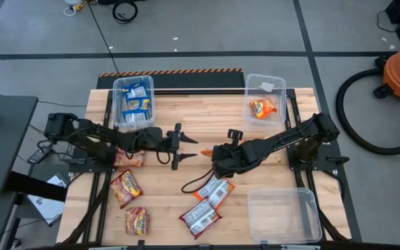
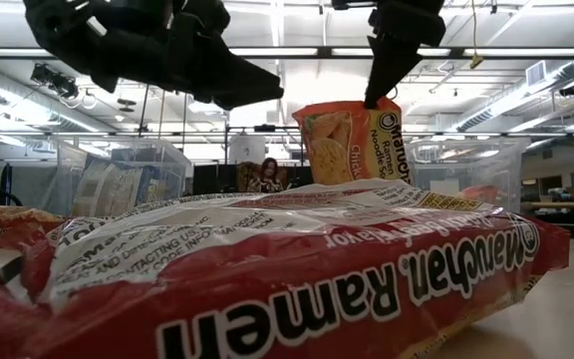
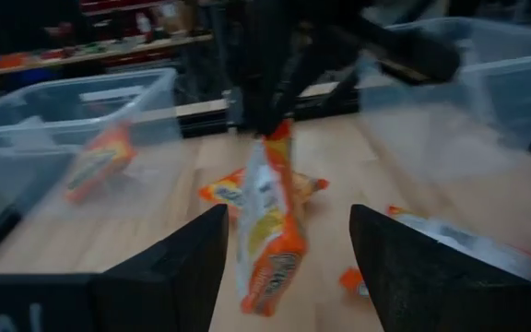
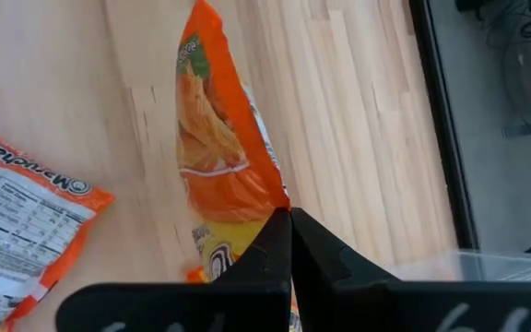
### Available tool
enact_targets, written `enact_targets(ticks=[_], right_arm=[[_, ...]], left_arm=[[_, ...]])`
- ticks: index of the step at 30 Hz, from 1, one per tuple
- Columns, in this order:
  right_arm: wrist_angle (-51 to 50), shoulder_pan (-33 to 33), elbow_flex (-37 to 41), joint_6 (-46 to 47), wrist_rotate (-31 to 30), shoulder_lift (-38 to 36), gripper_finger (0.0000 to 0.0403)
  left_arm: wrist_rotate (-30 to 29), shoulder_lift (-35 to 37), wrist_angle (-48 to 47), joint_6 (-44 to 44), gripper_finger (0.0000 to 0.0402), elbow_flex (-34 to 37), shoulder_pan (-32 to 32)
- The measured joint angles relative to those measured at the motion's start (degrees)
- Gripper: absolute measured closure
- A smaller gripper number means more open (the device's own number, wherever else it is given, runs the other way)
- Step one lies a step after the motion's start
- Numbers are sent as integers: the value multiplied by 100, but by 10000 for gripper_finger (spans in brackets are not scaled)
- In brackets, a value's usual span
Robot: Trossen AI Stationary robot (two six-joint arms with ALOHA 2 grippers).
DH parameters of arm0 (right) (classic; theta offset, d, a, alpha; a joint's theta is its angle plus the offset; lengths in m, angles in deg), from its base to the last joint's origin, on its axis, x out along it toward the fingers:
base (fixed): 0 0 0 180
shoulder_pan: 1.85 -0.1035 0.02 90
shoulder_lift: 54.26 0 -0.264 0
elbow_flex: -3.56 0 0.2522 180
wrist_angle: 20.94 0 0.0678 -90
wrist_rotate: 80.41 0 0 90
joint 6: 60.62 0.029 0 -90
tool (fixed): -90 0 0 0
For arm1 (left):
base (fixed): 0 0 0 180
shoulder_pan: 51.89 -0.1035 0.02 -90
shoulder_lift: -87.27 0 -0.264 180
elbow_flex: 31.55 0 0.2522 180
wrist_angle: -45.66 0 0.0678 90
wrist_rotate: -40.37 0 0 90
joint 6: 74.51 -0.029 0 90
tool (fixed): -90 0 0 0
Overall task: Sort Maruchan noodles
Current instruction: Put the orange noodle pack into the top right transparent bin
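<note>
Lifting flat orange plastic ramen packet (image 4: 218, 175) above wooden counter (image 1: 207, 118) centre: right claw (image 4: 290, 214) pinched shut on packet's top edge, packet dangling. Left claw (image 3: 289, 263) part open, empty, facing packet. Likely next: left claw takes packet from right claw.

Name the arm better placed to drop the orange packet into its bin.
Right. The right gripper is shut on the orange packet, and the bin holding an orange packet stands on its side. The left gripper is open and empty.
</note>
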Motion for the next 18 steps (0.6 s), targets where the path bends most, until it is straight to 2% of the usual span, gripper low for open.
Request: enact_targets(ticks=[7,15,18], right_arm=[[-37,22,0,-234,-31,-217,401],[95,55,-2,-237,-4,-518,401],[335,71,-2,-369,8,-486,401]], left_arm=[[715,-195,541,61,166,5,-295],[982,-1039,2303,408,166,1,-400],[1158,-1280,2473,466,166,-97,-383]])
